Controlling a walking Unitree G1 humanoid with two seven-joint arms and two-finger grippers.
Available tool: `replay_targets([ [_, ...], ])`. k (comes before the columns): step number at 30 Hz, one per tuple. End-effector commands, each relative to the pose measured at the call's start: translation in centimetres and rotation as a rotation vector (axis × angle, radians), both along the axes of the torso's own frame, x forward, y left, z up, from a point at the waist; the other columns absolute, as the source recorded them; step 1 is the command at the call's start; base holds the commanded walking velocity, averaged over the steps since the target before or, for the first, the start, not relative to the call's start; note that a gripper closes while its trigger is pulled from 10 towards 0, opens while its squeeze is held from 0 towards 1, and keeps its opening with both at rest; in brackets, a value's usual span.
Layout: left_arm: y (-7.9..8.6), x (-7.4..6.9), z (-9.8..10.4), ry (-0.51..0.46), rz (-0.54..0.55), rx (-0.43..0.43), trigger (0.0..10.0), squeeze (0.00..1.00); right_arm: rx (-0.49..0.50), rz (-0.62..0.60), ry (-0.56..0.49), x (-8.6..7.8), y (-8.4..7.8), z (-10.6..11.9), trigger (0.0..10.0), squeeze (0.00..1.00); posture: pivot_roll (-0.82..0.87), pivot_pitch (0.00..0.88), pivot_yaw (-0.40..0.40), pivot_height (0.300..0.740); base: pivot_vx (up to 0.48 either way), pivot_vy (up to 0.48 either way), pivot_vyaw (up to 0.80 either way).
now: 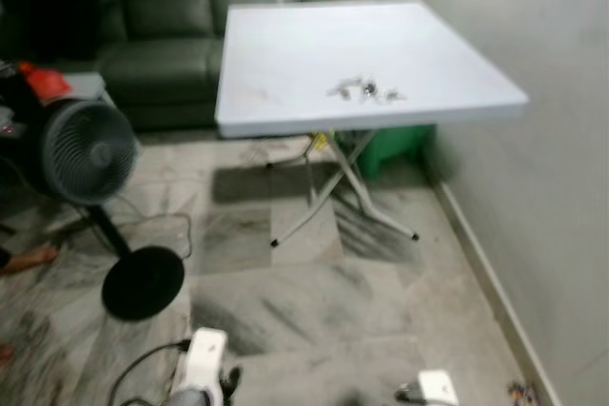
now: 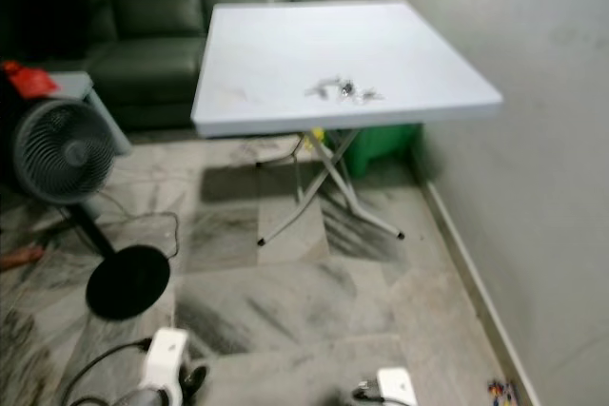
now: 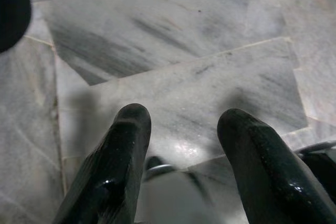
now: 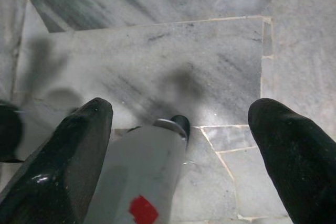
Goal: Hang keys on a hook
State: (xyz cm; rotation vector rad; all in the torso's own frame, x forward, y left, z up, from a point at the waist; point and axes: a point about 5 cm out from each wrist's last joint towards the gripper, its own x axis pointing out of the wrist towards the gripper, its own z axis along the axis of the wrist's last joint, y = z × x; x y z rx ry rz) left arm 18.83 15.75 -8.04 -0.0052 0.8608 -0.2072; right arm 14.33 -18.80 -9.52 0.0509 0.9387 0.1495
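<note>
A small bunch of keys (image 1: 365, 91) lies on the white folding table (image 1: 285, 54), toward its near right side; the same keys (image 2: 341, 90) appear in the right eye view. Both arms are held well above the floor, far from the table. My left gripper (image 3: 184, 129) is open, its black fingers (image 3: 123, 150) spread over marble tiles. The right gripper (image 4: 181, 129) is open wide above the floor, with nothing between its fingers (image 4: 79, 140).
A standing fan (image 1: 86, 154) with a round black base (image 1: 143, 282) stands on the left. A dark green sofa (image 1: 162, 16) sits behind the table. A grey wall (image 1: 533, 140) runs along the right. A green bin (image 1: 395, 145) is under the table.
</note>
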Motion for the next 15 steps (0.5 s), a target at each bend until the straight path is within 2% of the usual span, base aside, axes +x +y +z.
replay_targets([
  [1,1.32,-0.18,-0.01,0.006,0.016,0.028,10.0,0.0,0.023,0.014,-0.017,0.53,1.02,0.11,10.0,0.0,-0.1,0.0,-0.014,0.74,0.0,0.461,0.0],
  [7,1.23,-0.16,0.0,0.003,0.014,0.027,10.0,0.0,0.024,0.013,-0.015,0.42,1.03,0.07,10.0,0.0,-0.11,0.0,-0.013,0.74,0.0,0.458,0.0],
  [14,1.18,0.24,0.24,-0.02,0.019,0.018,10.0,0.0,0.021,0.017,-0.027,0.62,0.98,0.18,10.0,0.0,-0.11,0.0,-0.014,0.74,0.0,0.0,0.0],
  [15,1.23,0.51,0.41,-0.034,0.019,0.017,10.0,0.0,0.022,0.02,-0.048,1.06,0.98,0.39,10.0,0.0,-0.11,0.0,-0.014,0.74,0.0,0.0,0.0],
])
